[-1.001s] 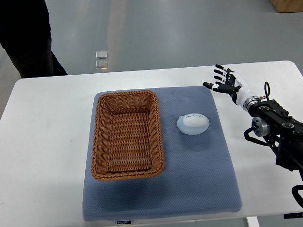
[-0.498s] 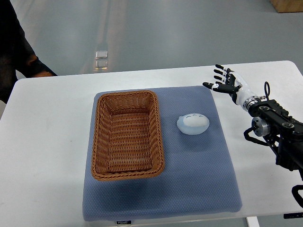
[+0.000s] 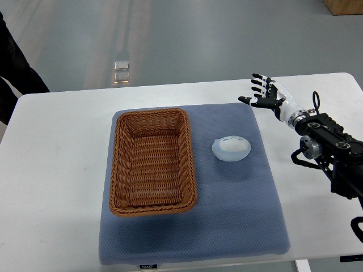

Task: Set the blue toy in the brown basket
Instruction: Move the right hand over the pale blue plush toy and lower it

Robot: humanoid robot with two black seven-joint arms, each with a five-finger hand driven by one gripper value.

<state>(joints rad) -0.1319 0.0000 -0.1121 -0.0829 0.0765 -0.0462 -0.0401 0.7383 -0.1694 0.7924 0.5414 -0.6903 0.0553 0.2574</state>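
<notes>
A pale blue rounded toy (image 3: 231, 148) lies on the blue mat (image 3: 238, 209), just right of the brown wicker basket (image 3: 152, 161). The basket holds nothing. My right hand (image 3: 262, 93) comes in from the right edge. It is open, fingers spread, and hovers over the mat's far right corner, up and to the right of the toy, apart from it. My left arm is out of view.
The mat lies on a white table (image 3: 57, 170). A person in dark clothes (image 3: 14, 62) stands at the far left edge beyond the table. The table's far edge runs just behind my right hand.
My right hand has moved a little up and to the left. The person at the far left has stepped further out of the picture.
</notes>
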